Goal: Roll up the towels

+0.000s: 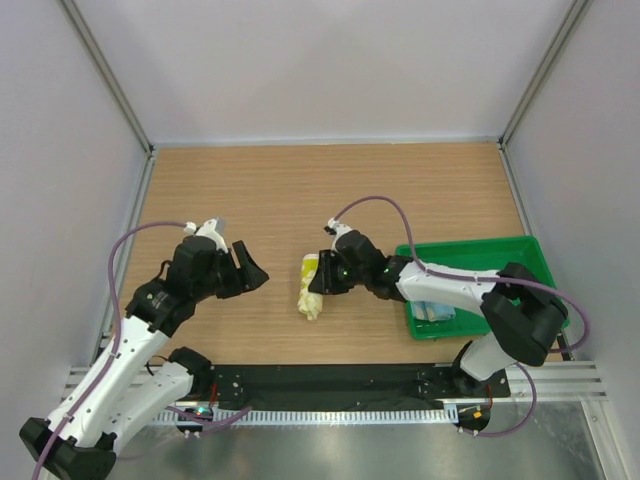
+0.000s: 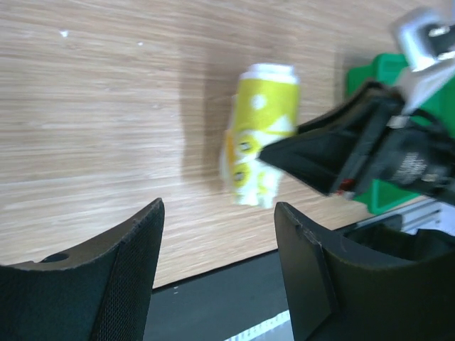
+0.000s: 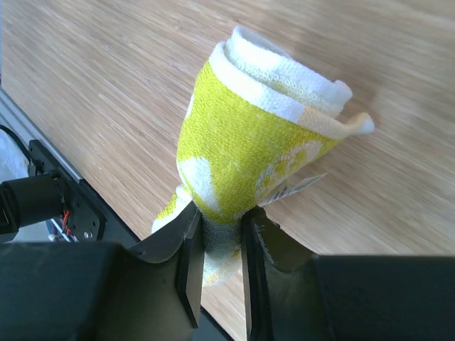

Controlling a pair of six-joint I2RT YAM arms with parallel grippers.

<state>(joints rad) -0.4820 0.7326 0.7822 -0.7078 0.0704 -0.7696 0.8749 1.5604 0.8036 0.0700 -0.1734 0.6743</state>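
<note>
White arms [image 1: 125,365], black joints, mauve cables [image 1: 375,198]; left gripper [image 1: 255,272] and right gripper [image 1: 316,282] are black.

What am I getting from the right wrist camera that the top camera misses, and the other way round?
Right wrist only: the right gripper pinching the middle of the rolled yellow towel, with its spiral end and tag. Top only: the open left gripper apart from it, the green tray and a bluish towel inside. Both: the yellow roll and the wooden table.

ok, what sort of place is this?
Probably a robot lab test cell: a wooden table boxed in by plain panels on metal posts, with a left arm and right arm bolted to a rail.
</note>
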